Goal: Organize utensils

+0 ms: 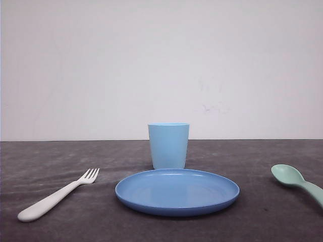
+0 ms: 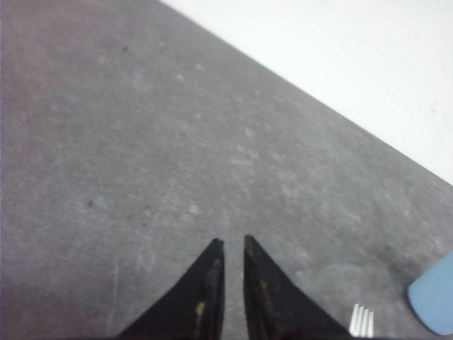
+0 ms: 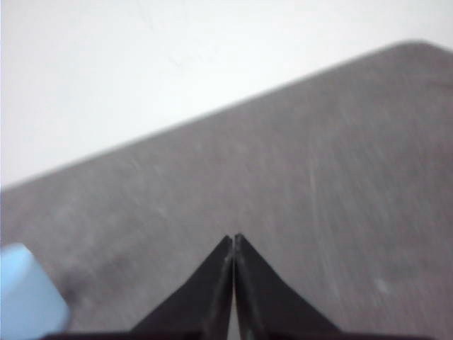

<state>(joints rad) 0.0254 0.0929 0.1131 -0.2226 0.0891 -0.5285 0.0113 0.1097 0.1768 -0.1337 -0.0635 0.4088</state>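
Awaiting pickup: white fork and mint spoon
Light, rigid, likely slick plastic; grasp mid-handle; left gripper barely parted, right gripper closed, empty

The left gripper hangs above the surface with its two dark, tapering fingers pointing forward, their tips a narrow gap apart and nothing between them. Yellowish flecks mark the fingers' inner edges. The right gripper is also held clear, its dark fingers pressed together so the tips meet along a thin seam, gripping nothing.
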